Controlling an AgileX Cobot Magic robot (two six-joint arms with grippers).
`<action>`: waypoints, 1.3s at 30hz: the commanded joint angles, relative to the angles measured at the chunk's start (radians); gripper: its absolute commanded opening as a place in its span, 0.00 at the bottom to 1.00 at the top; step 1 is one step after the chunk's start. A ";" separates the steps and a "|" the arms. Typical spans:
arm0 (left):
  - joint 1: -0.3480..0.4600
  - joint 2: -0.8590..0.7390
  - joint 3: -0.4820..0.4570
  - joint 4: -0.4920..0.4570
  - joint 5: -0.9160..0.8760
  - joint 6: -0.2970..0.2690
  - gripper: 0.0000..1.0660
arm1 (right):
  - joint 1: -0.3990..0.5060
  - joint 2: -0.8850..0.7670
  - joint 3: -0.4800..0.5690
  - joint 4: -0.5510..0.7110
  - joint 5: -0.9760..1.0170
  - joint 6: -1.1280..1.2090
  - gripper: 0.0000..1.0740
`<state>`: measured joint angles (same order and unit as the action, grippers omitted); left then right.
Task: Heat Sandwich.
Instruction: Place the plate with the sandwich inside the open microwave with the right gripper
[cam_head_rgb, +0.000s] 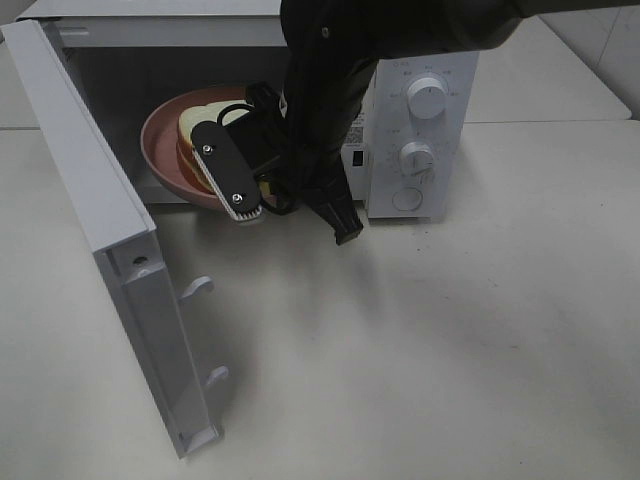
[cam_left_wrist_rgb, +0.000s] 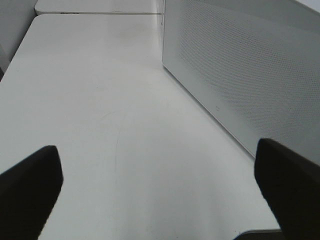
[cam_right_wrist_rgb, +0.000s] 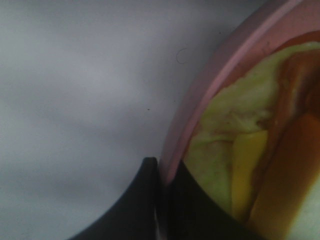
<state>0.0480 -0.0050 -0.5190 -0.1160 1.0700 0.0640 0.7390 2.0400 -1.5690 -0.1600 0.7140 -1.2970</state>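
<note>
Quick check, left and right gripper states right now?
The left gripper is open and empty.
The right gripper is closed on the rim of the round pink plate.

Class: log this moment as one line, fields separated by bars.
door: open | sandwich: on plate, at microwave's mouth | right gripper: shut on plate rim | left gripper: open, over table
</note>
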 joint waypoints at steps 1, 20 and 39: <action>-0.004 -0.023 0.002 -0.001 0.002 -0.002 0.94 | 0.000 0.012 -0.037 -0.009 -0.007 0.027 0.00; -0.004 -0.023 0.002 -0.001 0.002 -0.002 0.94 | -0.007 0.167 -0.246 -0.052 0.010 0.182 0.00; -0.004 -0.023 0.002 -0.001 0.002 -0.002 0.94 | -0.042 0.286 -0.381 -0.053 0.008 0.215 0.00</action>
<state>0.0480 -0.0050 -0.5190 -0.1150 1.0700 0.0640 0.7030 2.3270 -1.9360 -0.2030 0.7450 -1.0880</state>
